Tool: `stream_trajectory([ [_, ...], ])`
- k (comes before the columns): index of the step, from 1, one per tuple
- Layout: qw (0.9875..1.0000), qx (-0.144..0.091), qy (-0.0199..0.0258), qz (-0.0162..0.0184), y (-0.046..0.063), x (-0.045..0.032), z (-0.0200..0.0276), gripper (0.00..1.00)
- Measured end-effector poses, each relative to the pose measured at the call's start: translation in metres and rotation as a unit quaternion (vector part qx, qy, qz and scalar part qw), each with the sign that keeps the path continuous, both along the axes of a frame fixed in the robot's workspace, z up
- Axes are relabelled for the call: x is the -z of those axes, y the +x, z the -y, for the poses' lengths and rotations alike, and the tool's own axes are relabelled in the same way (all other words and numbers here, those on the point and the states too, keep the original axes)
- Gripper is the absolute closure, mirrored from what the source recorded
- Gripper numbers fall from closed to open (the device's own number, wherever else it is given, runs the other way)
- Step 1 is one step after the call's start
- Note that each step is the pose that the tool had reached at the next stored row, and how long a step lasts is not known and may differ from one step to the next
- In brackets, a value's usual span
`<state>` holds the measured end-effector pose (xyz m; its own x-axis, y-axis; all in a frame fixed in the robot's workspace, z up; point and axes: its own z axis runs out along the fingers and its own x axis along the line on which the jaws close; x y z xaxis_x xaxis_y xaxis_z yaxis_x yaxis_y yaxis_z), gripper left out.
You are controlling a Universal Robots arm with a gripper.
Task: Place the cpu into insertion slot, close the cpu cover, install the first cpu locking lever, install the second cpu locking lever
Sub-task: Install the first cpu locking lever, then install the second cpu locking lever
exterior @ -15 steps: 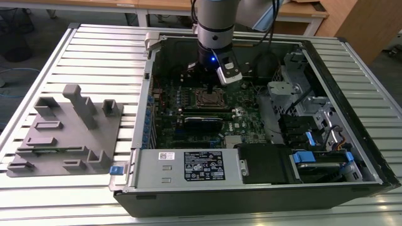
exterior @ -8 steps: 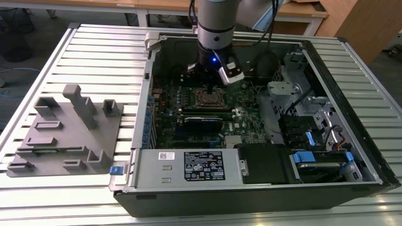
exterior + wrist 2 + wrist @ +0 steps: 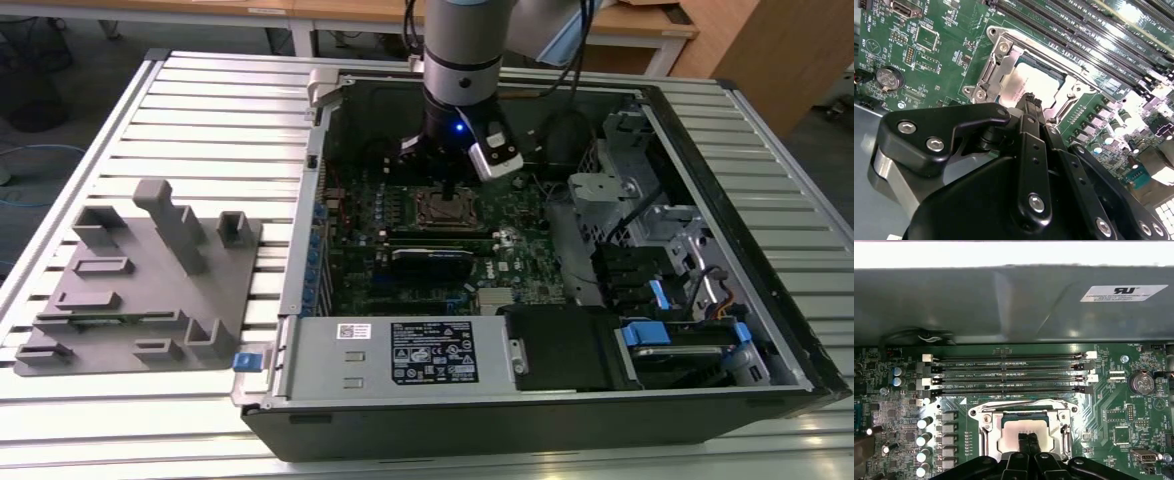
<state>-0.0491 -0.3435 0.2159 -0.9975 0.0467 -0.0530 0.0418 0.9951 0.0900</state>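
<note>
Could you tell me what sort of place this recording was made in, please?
Probably a robotics lab or workshop. An open computer case lies on a slatted metal table, a grey fixture block sits beside it, and wooden desks stand behind.

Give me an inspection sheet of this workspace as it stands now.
Surface: slatted metal table carrying an open computer case.
Job's things: cpu sits in the insertion slot; cpu cover lies closed around it.
Clutter: grey fixture block on the exterior view's left.
Grippers: gripper directly over the cpu, jaws together.
Cables: black cable along the arm.
Surroundings: wooden desks behind.
</note>
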Motion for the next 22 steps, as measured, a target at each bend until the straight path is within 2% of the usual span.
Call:
stream_trajectory([
  [17, 1.0, 0.0, -0.0002, -0.0001, 0.0, -0.0035, 0.0001, 0.89],
  [22, 1.0, 0.0, 0.0, 0.0, 0.0, -0.0095, 0.0, 0.89],
])
